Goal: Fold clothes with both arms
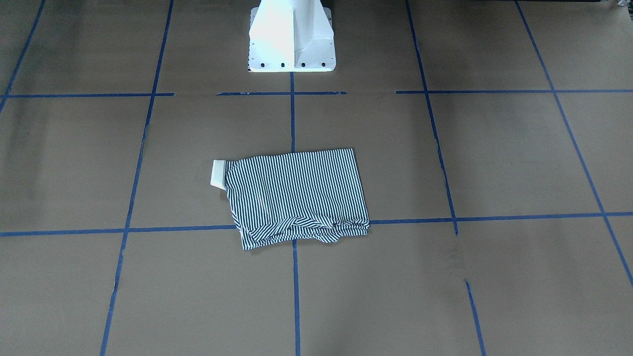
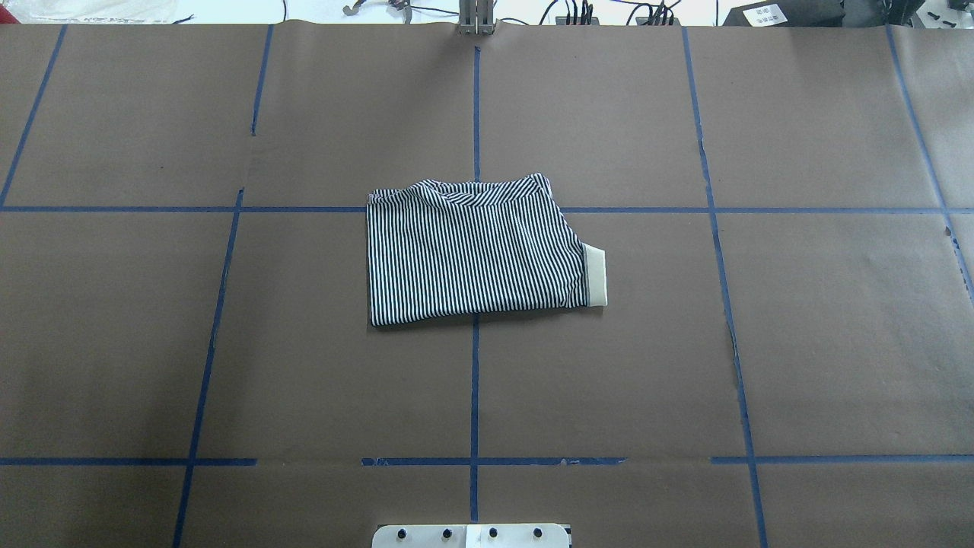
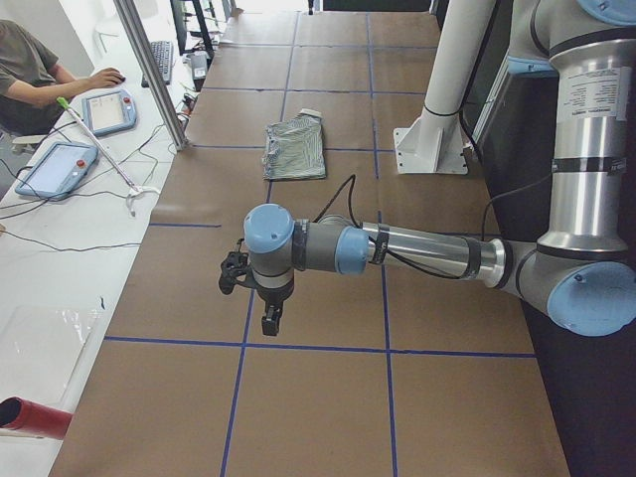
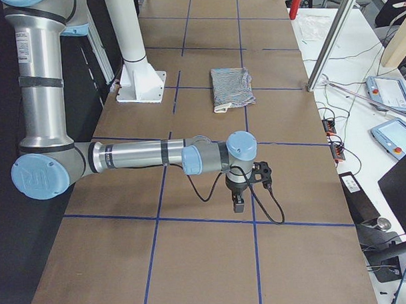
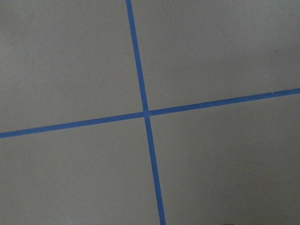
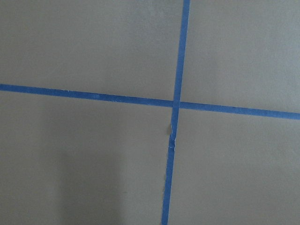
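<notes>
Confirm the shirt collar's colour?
The collar is plain cream; clearest in the overhead view.

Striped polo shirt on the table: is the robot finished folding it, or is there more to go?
Done: the striped polo shirt lies folded into a compact rectangle, its cream collar sticking out at one end. In hand: nothing; the left gripper and right gripper hang over bare table, apart from it. Left: probably little, perhaps smoothing the rumpled edge farthest from the robot.

Place: robotics lab
Counter [image 2: 837, 342]: brown paper, blue tape grid [image 2: 475, 380]
Arms [image 4: 136, 156]: jointed, by white pedestal [image 1: 292, 34]
Alongside: teach pendants [image 3: 109, 109], seated person [image 3: 25, 75]
</notes>
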Robot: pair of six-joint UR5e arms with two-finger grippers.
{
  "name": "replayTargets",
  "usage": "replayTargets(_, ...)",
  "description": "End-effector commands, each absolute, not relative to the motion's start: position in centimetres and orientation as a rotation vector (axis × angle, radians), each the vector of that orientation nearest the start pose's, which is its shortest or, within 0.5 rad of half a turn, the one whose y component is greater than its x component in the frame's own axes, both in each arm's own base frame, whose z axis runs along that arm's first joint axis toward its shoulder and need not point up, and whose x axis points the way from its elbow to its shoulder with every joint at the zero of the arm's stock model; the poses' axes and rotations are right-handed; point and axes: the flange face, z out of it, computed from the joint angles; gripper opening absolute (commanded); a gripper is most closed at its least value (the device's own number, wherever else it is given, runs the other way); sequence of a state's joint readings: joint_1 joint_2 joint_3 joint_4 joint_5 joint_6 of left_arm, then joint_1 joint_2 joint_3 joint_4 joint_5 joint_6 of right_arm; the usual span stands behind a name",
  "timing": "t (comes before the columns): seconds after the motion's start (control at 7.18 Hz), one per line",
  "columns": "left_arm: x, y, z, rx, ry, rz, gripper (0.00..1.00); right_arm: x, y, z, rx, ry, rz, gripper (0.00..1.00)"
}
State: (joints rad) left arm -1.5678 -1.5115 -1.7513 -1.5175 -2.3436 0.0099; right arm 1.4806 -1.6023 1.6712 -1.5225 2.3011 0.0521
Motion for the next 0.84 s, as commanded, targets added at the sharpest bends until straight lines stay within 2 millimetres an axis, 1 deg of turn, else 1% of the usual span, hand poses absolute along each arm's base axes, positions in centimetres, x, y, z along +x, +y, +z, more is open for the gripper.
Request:
replayTargets(0.0,-6.2,-46.1,60.9,0.037,0.776,-0.025,1.00,2.7,-48.4,62.6,0.042,-0.750,-0.136,1.00)
replayTargets(0.14,-6.1,-46.1,60.6,0.036,0.777,-0.024,1.00,2.9,-48.4,61.9,0.017,-0.749,-0.149,1.00)
replayTargets(0.28,-6.2,-46.1,61.2,0.031,0.776,-0.026,1.00,3.4,-48.1,60.6,0.010,-0.748,-0.142,1.00)
replayTargets(0.42,-6.4,-45.4,61.6,0.023,0.757,-0.035,1.00,3.5,-47.6,59.4,0.015,-0.735,-0.143,1.00)
replayTargets(0.56,-6.2,-44.6,62.9,-0.001,0.764,-0.045,1.00,3.7,-47.6,59.8,0.008,-0.717,-0.137,1.00)
replayTargets(0.7,-6.2,-45.1,60.7,0.040,0.770,-0.028,1.00,3.8,-47.6,60.0,0.009,-0.697,-0.131,1.00)
